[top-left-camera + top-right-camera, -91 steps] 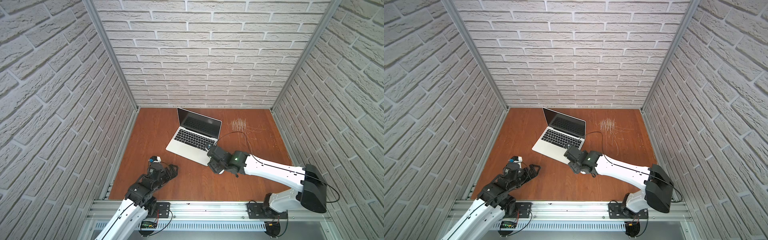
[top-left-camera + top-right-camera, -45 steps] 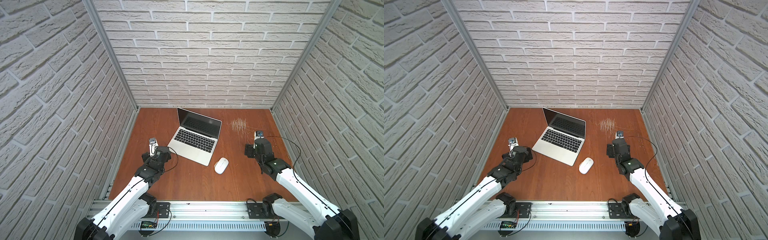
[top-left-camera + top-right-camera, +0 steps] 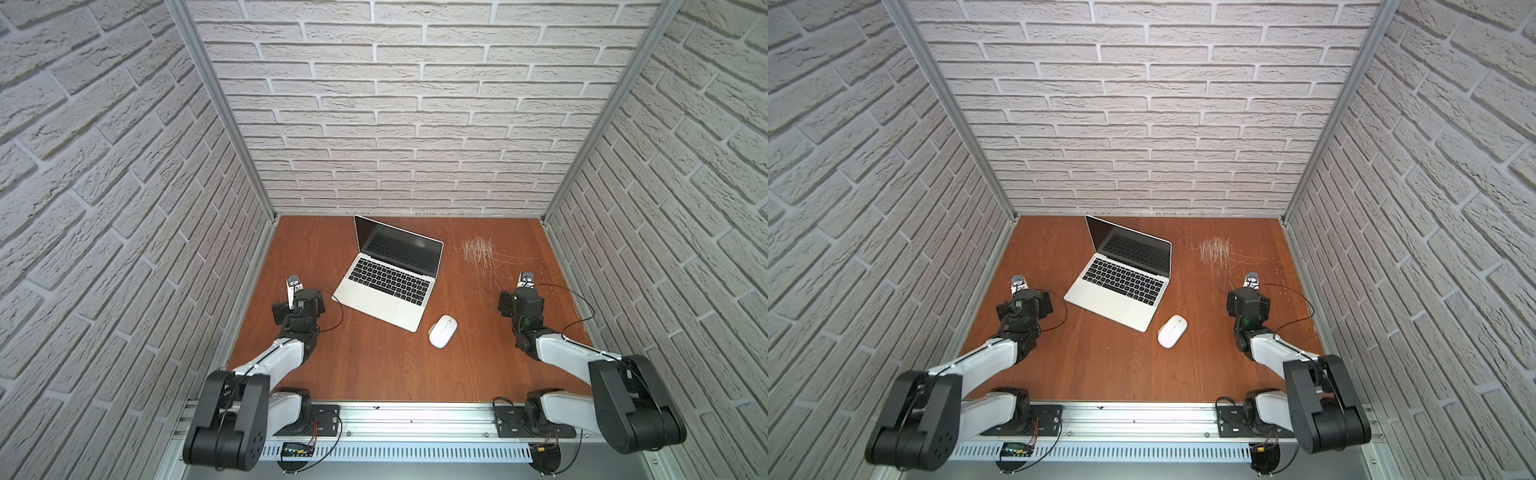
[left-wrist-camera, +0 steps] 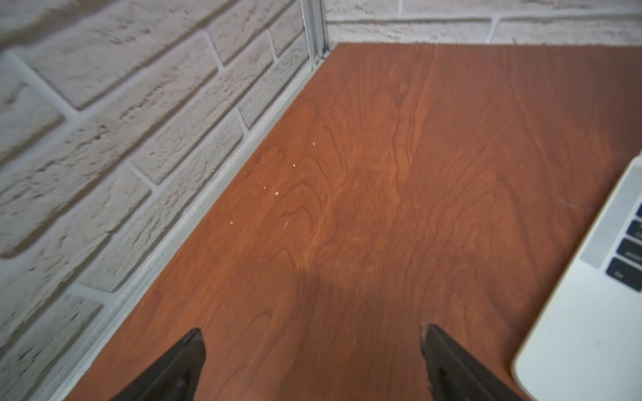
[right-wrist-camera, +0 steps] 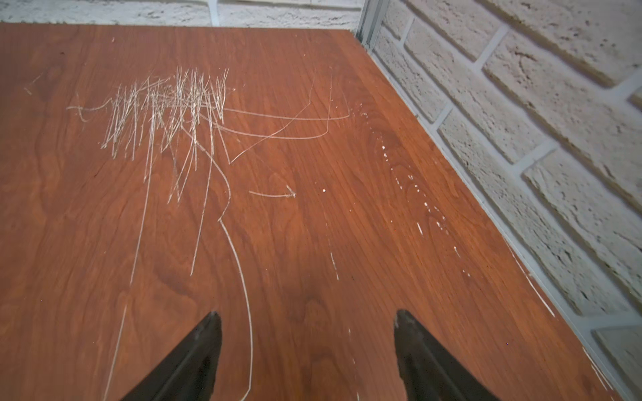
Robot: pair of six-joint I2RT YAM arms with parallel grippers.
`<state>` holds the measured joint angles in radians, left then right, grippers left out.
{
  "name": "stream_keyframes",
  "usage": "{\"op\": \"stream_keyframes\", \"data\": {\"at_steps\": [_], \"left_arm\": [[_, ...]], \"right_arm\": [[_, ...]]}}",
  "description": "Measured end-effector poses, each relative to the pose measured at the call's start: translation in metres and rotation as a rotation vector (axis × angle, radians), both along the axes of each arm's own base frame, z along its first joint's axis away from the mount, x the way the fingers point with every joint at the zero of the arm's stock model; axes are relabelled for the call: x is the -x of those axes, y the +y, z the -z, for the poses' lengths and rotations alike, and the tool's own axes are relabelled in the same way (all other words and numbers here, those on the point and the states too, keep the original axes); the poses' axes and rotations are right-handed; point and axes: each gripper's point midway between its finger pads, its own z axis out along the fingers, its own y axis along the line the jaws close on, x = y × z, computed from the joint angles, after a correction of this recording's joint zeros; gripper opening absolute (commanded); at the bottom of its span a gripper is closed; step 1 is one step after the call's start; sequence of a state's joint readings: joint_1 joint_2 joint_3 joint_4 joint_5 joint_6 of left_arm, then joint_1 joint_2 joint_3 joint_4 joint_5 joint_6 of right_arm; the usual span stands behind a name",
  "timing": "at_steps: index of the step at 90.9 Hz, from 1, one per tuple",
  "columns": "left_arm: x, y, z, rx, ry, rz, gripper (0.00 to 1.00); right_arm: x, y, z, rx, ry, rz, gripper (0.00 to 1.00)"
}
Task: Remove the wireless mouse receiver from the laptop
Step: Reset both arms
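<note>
Left wrist and right wrist views show left claw (image 4: 312, 335) and right claw (image 5: 307, 316) spread wide, empty, seemingly poised flanking the laptop (image 4: 590, 330) before reaching.

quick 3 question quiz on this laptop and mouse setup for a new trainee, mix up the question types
1. True or false: the laptop has its lid shut.
2. Where is the white mouse? A on top of the laptop; B on the table beside the laptop; C held in a hand.
3. Fill in: the left hand and right hand are both ___ and hold nothing.
Key: 1 false; 2 B; 3 open.
</note>
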<state>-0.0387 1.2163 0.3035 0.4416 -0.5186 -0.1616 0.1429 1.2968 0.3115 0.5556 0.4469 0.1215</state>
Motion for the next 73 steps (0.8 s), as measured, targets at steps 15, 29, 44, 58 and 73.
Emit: {"op": "stream_keyframes", "data": {"at_steps": [15,29,44,58,73], "left_arm": [[-0.024,0.018,0.000,0.069,-0.107,0.013,0.97],[-0.045,0.004,0.018,0.100,-0.086,0.113,0.98],[-0.060,-0.010,0.016,0.114,-0.094,0.193,0.98],[-0.063,-0.014,0.011,0.110,-0.112,0.216,0.98],[-0.064,-0.015,0.010,0.106,-0.115,0.224,0.98]], "right_arm": [[-0.019,-0.003,0.011,-0.024,-0.059,-0.021,0.73],[-0.027,0.005,0.018,-0.039,-0.070,-0.074,0.75],[-0.049,0.011,0.001,-0.059,-0.104,-0.122,0.79],[-0.054,0.011,-0.003,-0.073,-0.111,-0.133,1.00],[-0.053,0.013,0.000,-0.077,-0.100,-0.147,0.99]]}}
